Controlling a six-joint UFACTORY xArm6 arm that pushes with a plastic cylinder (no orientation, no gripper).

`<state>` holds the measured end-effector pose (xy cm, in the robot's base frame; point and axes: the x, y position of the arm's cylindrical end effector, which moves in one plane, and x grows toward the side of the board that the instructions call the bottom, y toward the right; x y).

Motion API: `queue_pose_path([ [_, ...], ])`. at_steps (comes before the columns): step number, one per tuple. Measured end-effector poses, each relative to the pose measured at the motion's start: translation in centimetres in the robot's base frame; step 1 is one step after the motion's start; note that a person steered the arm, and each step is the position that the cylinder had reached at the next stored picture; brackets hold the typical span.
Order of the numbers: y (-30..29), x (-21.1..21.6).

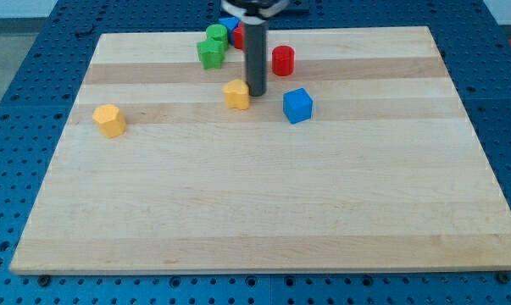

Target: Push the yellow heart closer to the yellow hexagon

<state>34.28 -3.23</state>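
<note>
The yellow heart (236, 94) lies on the wooden board in the upper middle of the view. The yellow hexagon (109, 120) lies well to its left, near the board's left edge. My tip (255, 91) is at the end of the dark rod, right next to the heart's right side, touching it or nearly so.
A blue cube (297, 105) lies right of the tip. A red cylinder (282, 61) stands above it. Two green blocks (211, 53) (216, 35) sit at the upper left of the rod, with a red block (237, 36) and a blue block (230, 23) partly hidden behind the rod.
</note>
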Motion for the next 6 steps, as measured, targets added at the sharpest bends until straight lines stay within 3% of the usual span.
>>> queue_pose_path([
  [2,-8.9,3.0],
  [4,-5.9,0.9],
  [6,-3.0,5.9],
])
